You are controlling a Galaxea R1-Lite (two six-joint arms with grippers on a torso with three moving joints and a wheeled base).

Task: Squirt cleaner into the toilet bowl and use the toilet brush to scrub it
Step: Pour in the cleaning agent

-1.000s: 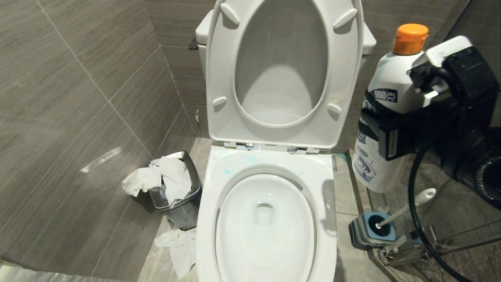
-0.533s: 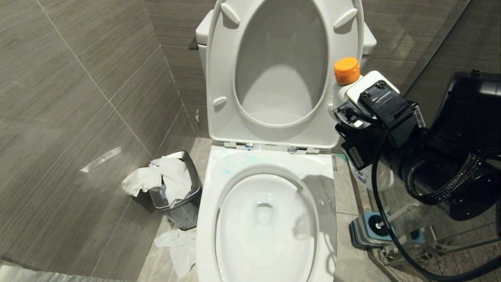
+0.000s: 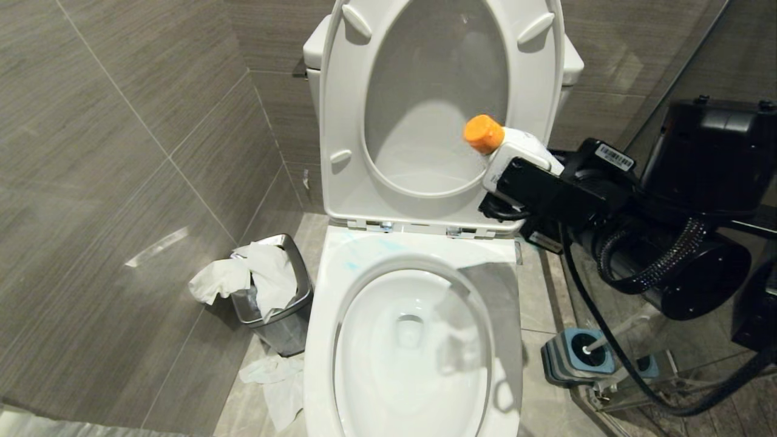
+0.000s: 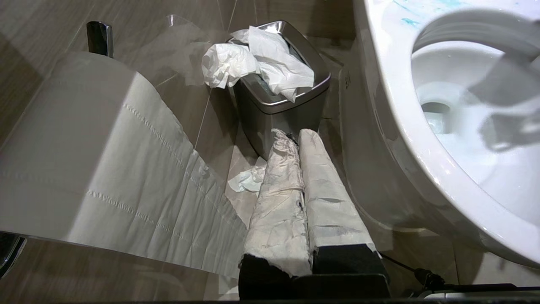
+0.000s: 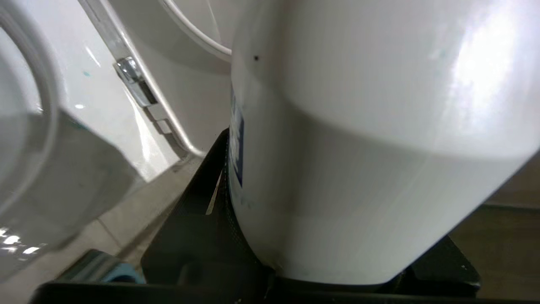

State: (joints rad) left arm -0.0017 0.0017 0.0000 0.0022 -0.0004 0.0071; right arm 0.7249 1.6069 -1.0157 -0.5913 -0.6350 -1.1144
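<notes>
Right claw clamped round the white cleaner bottle, carried tilted at the right side of the raised seat; orange cap pointed left, seemingly on. Bottle body filled the right wrist view. Left claw pressed together, empty, low beside the steel bin stuffed with tissue.

Toilet bowl open below, faint turquoise smears on its far rim. Toilet brush stood in its blue-grey holder on the floor, right of the bowl.

Risks, as I judged: nozzle sat over the hinge, not the basin, so a squeeze there could spatter seat and rim. Tilted, smooth bottle might slip.
</notes>
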